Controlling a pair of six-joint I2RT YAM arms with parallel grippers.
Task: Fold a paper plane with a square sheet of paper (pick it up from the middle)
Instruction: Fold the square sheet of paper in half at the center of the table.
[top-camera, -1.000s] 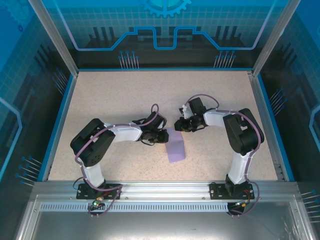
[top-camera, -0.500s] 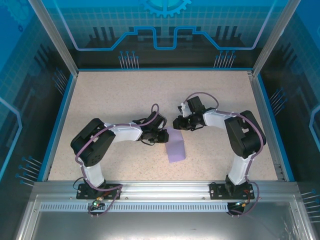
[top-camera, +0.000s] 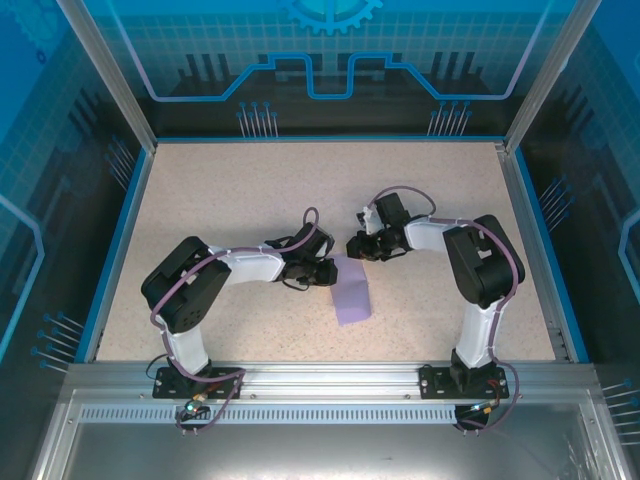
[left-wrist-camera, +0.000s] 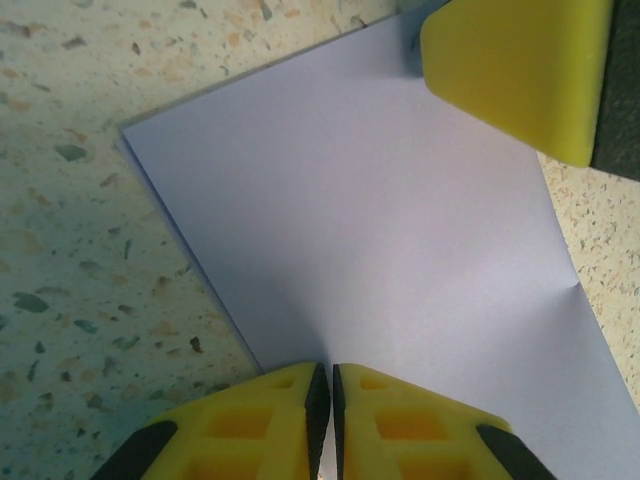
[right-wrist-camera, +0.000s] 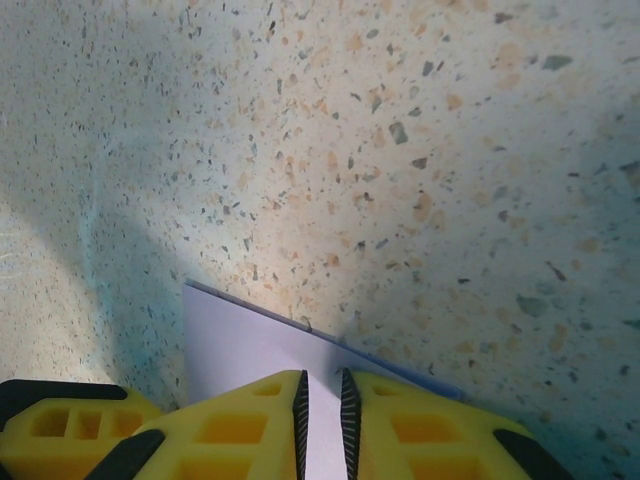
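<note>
The square sheet of paper (top-camera: 352, 295) lies flat on the speckled table as a lavender rectangle, one layer edge showing just under another along its far side. My left gripper (top-camera: 331, 272) lies low at the sheet's upper left edge. In the left wrist view its jaws (left-wrist-camera: 325, 375) are shut, with the tips resting on the paper (left-wrist-camera: 380, 230). My right gripper (top-camera: 353, 248) sits at the sheet's far edge. Its jaws (right-wrist-camera: 321, 385) are nearly together over the paper (right-wrist-camera: 240, 345), with a thin strip of lavender showing between them. I cannot tell whether either gripper pinches the sheet.
One yellow finger of the right gripper (left-wrist-camera: 520, 70) rests on the paper's far corner in the left wrist view. A finger of the left gripper (right-wrist-camera: 60, 420) shows at the bottom left of the right wrist view. Blue walls (top-camera: 115, 250) border the table.
The right arm's elbow has shifted slightly. Both grippers and the paper stay where they were.
</note>
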